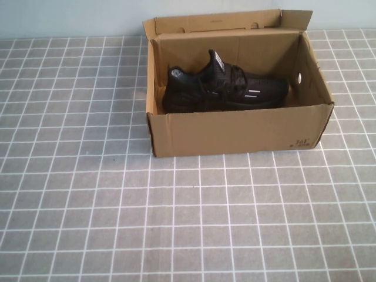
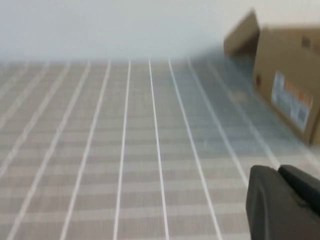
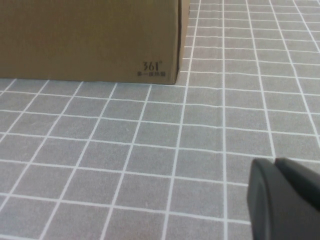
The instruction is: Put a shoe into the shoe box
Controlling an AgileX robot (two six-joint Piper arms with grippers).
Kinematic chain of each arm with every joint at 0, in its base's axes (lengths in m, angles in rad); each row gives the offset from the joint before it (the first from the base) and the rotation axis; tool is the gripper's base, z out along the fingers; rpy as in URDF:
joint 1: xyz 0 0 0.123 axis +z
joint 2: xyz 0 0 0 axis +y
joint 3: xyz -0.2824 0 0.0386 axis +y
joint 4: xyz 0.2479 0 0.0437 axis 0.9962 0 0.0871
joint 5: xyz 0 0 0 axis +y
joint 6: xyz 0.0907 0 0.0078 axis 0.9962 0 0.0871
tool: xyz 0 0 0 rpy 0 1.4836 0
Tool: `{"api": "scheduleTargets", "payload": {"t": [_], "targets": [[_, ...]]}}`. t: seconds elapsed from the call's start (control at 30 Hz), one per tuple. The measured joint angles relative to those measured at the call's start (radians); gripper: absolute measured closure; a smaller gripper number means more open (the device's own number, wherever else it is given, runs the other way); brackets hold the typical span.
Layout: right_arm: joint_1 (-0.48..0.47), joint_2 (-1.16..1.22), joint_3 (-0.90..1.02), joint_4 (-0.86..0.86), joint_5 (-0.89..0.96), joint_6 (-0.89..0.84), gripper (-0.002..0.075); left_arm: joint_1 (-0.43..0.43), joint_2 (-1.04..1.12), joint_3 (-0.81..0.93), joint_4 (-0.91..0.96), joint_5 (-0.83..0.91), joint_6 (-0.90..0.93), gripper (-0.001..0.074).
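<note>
The black knit shoe [image 1: 226, 89] lies on its sole inside the open brown shoe box [image 1: 235, 132] at the back middle of the table, toe toward the right end with the round hole. Neither arm shows in the high view. In the left wrist view my left gripper [image 2: 277, 172] is shut with nothing in it, low over the gridded cloth, with the shoe box [image 2: 287, 80] some way off. My right gripper [image 3: 275, 165] is also shut and empty, above the cloth in front of the shoe box [image 3: 90, 40] corner bearing a printed mark.
A grey cloth with a white grid [image 1: 176, 223] covers the table. A pale wall [image 1: 70, 17] runs along the back. The box's rear flap [image 1: 217, 22] stands upright.
</note>
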Motion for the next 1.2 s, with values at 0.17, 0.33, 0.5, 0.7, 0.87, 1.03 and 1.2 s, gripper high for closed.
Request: {"api": "scheduleTargets", "payload": {"t": [0.17,0.33,0.5,0.7,0.87,1.03,1.2], "targets": [[0.000,0.000,0.000,0.000,0.000,0.000,0.0742,0.000,-0.004,0.000,0.009,0.203,-0.006,0.0736],[0.000,0.000,0.000,0.000,0.000,0.000,0.0742,0.000,-0.004,0.000,0.011,0.236,-0.006,0.0736],[0.000,0.000,0.000,0.000,0.000,0.000,0.0742,0.000,-0.004,0.000,0.011,0.236,-0.006,0.0736],[0.000,0.000,0.000,0.000,0.000,0.000,0.0742,0.000,-0.004,0.000,0.011,0.236,-0.006,0.0736],[0.000,0.000,0.000,0.000,0.000,0.000,0.0742,0.000,-0.004,0.000,0.011,0.236,-0.006,0.0736],[0.000,0.000,0.000,0.000,0.000,0.000,0.0742,0.000,-0.004,0.000,0.011,0.237,-0.006,0.0736],[0.000,0.000,0.000,0.002,0.000,0.000,0.0742,0.000,-0.004,0.000,0.011,0.237,-0.006,0.0736]]}}
